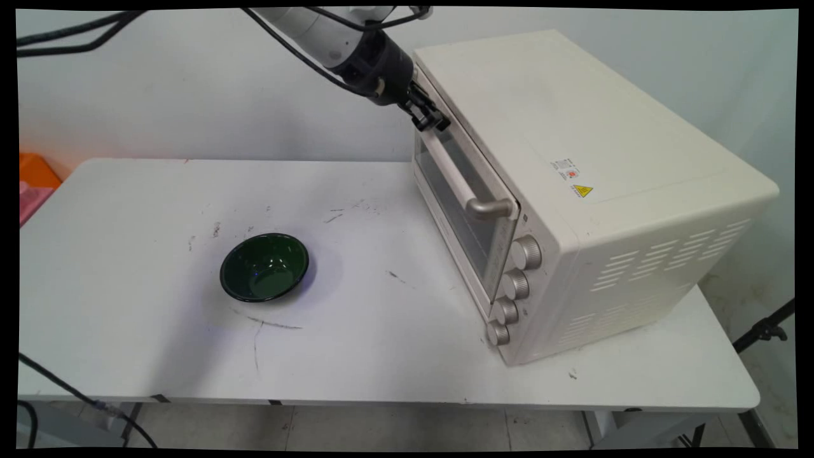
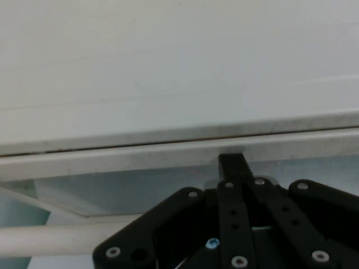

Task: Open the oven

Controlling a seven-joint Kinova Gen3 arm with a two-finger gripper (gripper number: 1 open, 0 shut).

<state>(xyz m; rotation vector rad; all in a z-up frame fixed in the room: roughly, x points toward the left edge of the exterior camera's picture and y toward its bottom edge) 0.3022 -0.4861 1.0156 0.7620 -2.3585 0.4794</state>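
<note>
A cream toaster oven (image 1: 591, 146) stands on the right half of the white table (image 1: 381, 343), its glass door (image 1: 455, 203) facing left. My gripper (image 1: 434, 121) is shut, and its tip rests against the top edge of the door, above the bar handle (image 1: 474, 202). In the hand view the fingers (image 2: 231, 163) are pressed together and touch the door's upper rim (image 2: 140, 157), with a thin dark gap between that rim and the oven's top (image 2: 168, 73). The handle (image 2: 50, 238) runs across the lower left. Nothing is held.
A dark green bowl (image 1: 264, 267) sits empty on the table left of the oven. Several knobs (image 1: 516, 284) line the oven's front right. An orange and pink object (image 1: 35, 184) lies off the table's far left edge. A black stand (image 1: 763, 331) is at the right.
</note>
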